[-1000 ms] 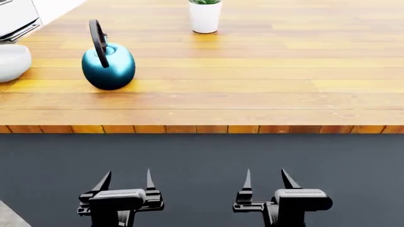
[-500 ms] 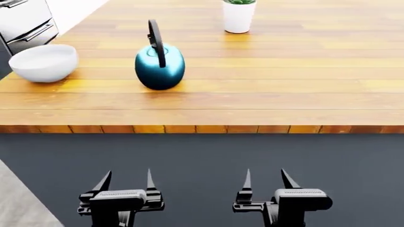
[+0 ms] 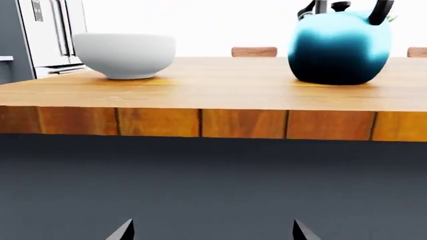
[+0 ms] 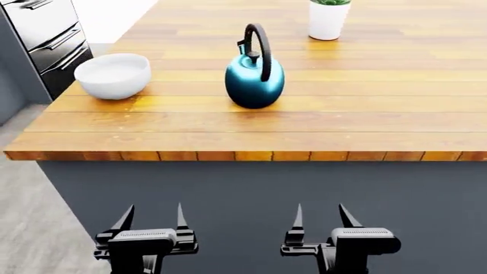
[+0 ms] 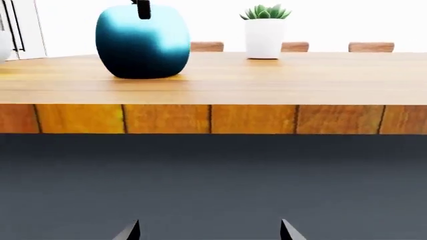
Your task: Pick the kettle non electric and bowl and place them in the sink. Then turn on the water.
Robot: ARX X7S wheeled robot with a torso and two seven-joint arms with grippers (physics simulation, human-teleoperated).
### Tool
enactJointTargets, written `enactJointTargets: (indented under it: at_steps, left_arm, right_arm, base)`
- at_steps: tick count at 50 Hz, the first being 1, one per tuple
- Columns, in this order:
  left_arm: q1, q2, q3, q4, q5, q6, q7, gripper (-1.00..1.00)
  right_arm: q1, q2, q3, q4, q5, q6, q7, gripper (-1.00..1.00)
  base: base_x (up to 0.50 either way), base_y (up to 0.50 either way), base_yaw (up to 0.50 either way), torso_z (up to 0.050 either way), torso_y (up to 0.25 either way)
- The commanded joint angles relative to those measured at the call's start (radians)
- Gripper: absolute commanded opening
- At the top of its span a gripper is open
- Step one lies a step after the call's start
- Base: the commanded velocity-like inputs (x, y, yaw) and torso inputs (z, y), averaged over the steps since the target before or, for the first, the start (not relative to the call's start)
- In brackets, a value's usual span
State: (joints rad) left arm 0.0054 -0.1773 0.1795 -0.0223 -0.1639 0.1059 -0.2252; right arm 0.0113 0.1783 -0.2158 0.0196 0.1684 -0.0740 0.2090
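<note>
The kettle (image 4: 254, 80) stands upright on the wooden counter (image 4: 251, 123), its black handle (image 4: 261, 48) arched over the teal body. The bowl (image 4: 113, 75) sits on the same counter to the left of the kettle, apart from it and near the counter's left end. A white plant pot (image 4: 329, 20) stands farther back on the counter, to the right of the kettle. Steel drawers (image 4: 47, 34) occupy the upper left corner of the head view, beyond the counter end. The left gripper (image 4: 150, 220) and the right gripper (image 4: 329, 219) hang side by side below the counter edge, in front of the dark cabinet panel (image 4: 259, 188). Both have their fingers spread apart and grasp nothing. In the wrist views the kettle (image 3: 339, 47) (image 5: 143, 42) and the bowl (image 3: 125, 54) rest above and beyond the fingertips, well apart from both grippers. The sink and the water are not in view.
</note>
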Motion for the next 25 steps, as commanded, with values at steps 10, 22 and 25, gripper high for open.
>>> enactJointTargets:
  at_steps: [10,22,25]
  left_arm:
    - [0.001,-0.010,0.013,-0.002,-0.002,0.008,-0.012,1.00]
    - [0.001,-0.015,0.019,-0.003,-0.006,0.009,-0.017,1.00]
    - [0.001,-0.016,0.020,-0.001,-0.010,0.009,-0.016,1.00]
  right_arm:
    - [0.000,0.011,-0.010,-0.017,0.011,0.012,0.012,1.00]
    - [0.001,0.016,-0.016,-0.019,0.016,0.013,0.018,1.00]
    - [0.000,0.014,-0.014,-0.005,0.020,-0.006,0.017,1.00]
  base:
    - [0.00,0.50,0.00,0.000,0.000]
    - [0.00,0.50,0.00,0.000,0.000]
    - [0.00,0.48,0.00,0.000,0.000]
